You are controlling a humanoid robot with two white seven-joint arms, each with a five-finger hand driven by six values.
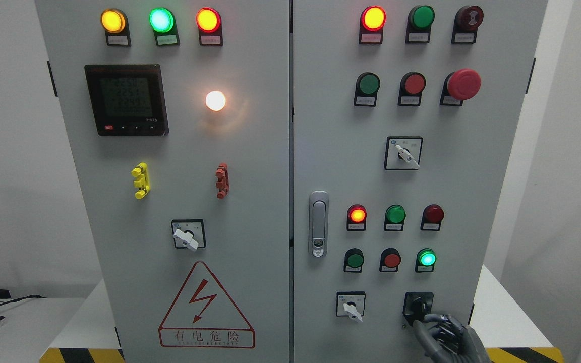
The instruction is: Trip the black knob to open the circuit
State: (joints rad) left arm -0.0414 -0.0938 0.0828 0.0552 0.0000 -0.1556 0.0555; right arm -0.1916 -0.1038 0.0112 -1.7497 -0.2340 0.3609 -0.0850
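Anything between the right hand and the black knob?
Nothing visible. The right hand sits just below and right of the black knob, one fingertip reaching its lower edge; whether it touches is unclear.

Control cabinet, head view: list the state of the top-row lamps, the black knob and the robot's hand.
left door top lamps: yellow, green, red, all lit
right door top red lamp: lit
right door top green lamp: unlit
black knob: fingertips touching it
right hand: fingers curled, reaching the knob
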